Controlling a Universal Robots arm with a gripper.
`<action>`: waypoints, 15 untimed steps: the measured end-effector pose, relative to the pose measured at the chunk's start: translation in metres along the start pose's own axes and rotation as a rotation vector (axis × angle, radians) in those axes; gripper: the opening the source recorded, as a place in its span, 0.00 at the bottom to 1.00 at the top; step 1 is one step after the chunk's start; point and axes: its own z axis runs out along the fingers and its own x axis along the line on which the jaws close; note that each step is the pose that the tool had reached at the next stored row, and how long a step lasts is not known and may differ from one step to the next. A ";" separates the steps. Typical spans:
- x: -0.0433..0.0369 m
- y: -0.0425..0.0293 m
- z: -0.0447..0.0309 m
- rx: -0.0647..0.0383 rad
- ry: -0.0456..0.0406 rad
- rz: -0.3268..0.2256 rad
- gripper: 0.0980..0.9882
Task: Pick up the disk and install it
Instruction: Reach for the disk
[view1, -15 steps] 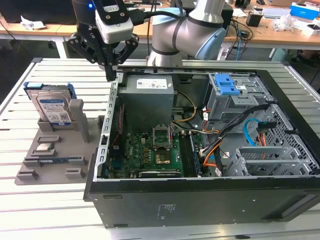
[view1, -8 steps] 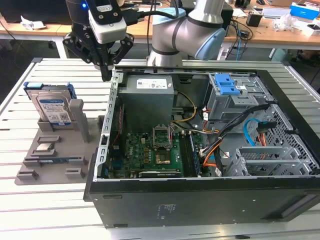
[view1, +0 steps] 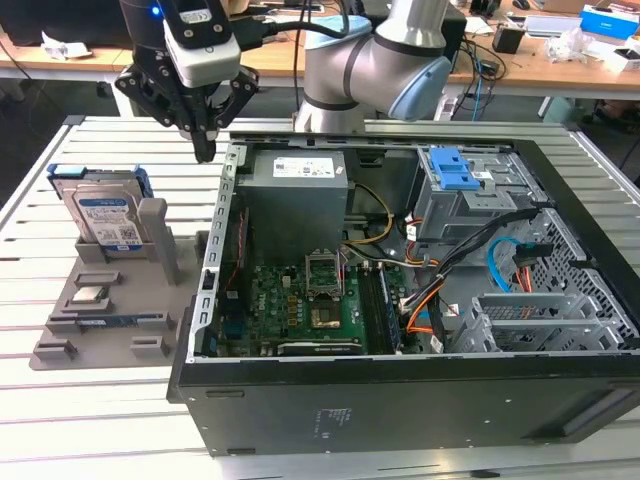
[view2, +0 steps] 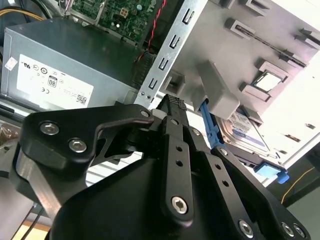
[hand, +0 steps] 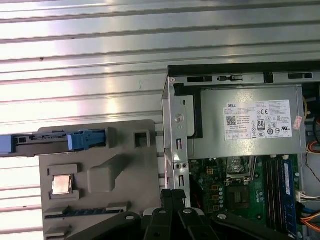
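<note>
The gripper (view1: 205, 150) is seen hanging above the wall of the open computer case (view1: 400, 400) that faces the grey holder (view1: 100, 342), close to the corner of the case where the power supply (view1: 297, 180) is mounted. Its fingers are brought together with no gap between them, and nothing is held. In both wrist views the closed fingertips are shown over that same case wall, in the first wrist view (hand: 172, 192) and in the second wrist view (view2: 172, 102).

The disk (view1: 103, 212) is found outside the case, standing upright on edge in a slot of the holder, at the holder's end that lies level with the power-supply end of the case. Its blue carrier bracket is seen edge-on in the first wrist view (hand: 85, 140), and its labelled face is partly shown in the second wrist view (view2: 245, 130). The disk is not touched by the gripper.

A square processor chip (view1: 90, 295) is laid flat and a dark memory stick (view1: 110, 322) is stood on its long edge in the holder, further from the power-supply end. Holder and case are both carried by the slatted metal surface (view1: 100, 420).
</note>
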 end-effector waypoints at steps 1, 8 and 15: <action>0.0007 -0.0001 0.0000 0.000 -0.0001 0.000 0.00; 0.0051 -0.0004 -0.0001 0.000 0.0000 0.000 0.00; 0.0143 -0.0011 -0.0003 0.000 0.0000 0.000 0.00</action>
